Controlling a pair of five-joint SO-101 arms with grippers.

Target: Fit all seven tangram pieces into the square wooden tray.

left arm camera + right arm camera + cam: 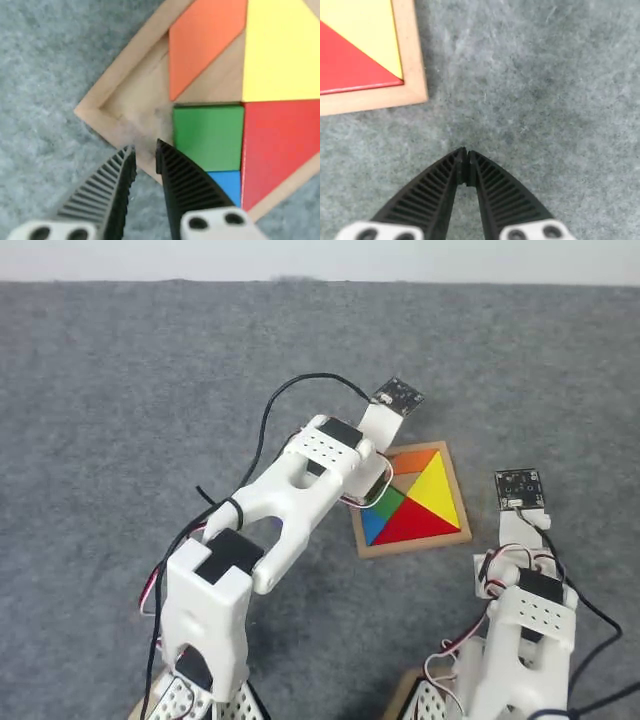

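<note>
We found the square wooden tray (415,543) flat on the grey mat (150,390), with bare wood at one corner beside the green piece (207,137). The left gripper (145,146) hung over that corner, claws narrowly parted and empty, in our judgement positioned to adjust pieces. The right gripper (465,151), closed on nothing, sat over the mat near the tray, presumably parked clear.

no readable text, labels, numbers or signs on any surface
</note>
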